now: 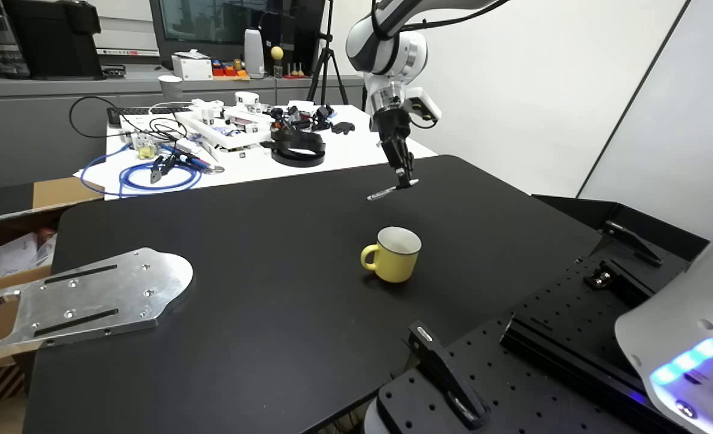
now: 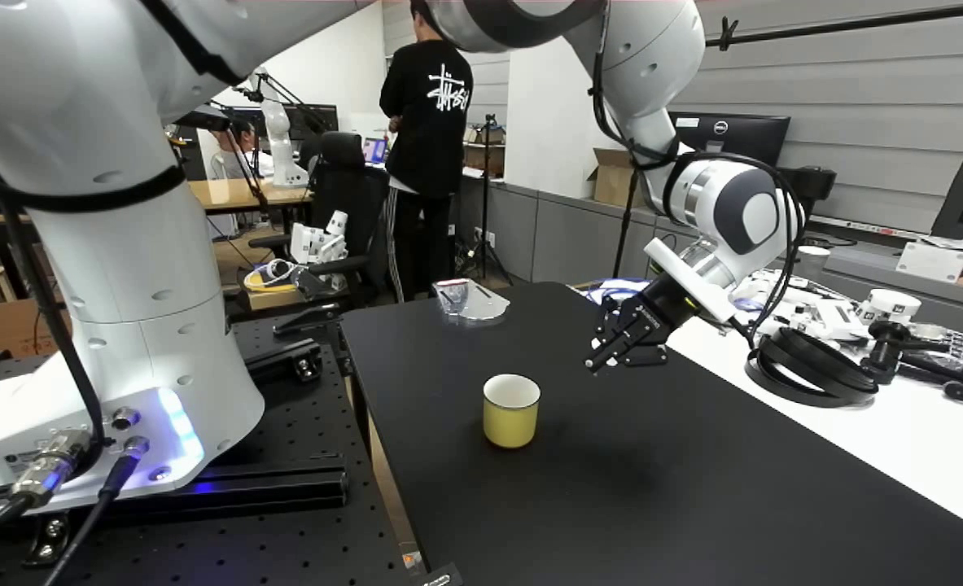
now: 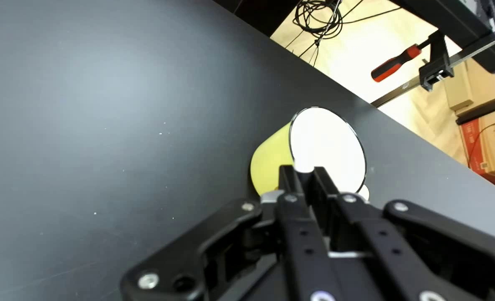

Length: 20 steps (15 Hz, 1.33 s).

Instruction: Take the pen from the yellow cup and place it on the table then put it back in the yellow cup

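Note:
The yellow cup (image 1: 394, 260) stands upright on the black table (image 1: 260, 337). Nothing shows in its whitish inside. Its handle points left in this exterior view and is hidden in an exterior view (image 2: 509, 419). My gripper (image 1: 404, 179) is shut on the pen (image 1: 382, 193), a thin grey stick with a whitish end. It holds the pen crosswise above the table, behind the cup. In an exterior view the gripper (image 2: 595, 365) is right of the cup and the pen cannot be made out. In the wrist view the fingertips (image 3: 303, 171) overlap the cup (image 3: 272, 161); a white end shows between them.
A flat metal plate (image 1: 91, 295) lies at the table's left side, beside a cardboard box (image 1: 6, 277). A white table with cables (image 1: 163, 175) and tools adjoins the far edge. The robot base (image 2: 147, 366) and clamps (image 1: 443, 374) stand at the near edge.

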Available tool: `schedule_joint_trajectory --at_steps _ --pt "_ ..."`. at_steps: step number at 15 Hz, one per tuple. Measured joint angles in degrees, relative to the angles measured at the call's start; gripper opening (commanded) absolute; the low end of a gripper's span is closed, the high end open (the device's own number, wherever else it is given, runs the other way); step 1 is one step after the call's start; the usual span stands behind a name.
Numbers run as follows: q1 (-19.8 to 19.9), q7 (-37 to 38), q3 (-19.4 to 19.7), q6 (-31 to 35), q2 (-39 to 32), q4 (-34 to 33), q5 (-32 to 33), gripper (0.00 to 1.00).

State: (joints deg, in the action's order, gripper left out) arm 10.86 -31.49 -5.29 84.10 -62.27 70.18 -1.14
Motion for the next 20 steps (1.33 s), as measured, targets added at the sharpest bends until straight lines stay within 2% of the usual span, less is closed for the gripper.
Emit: schedule_joint_trajectory --at_steps 9,20 --pt "-4.5 0.2 0.0 -10.2 -2.6 -9.1 0.7 0.03" --pt "-8.5 -0.2 0.7 -21.5 -4.2 -11.1 11.4 0.03"
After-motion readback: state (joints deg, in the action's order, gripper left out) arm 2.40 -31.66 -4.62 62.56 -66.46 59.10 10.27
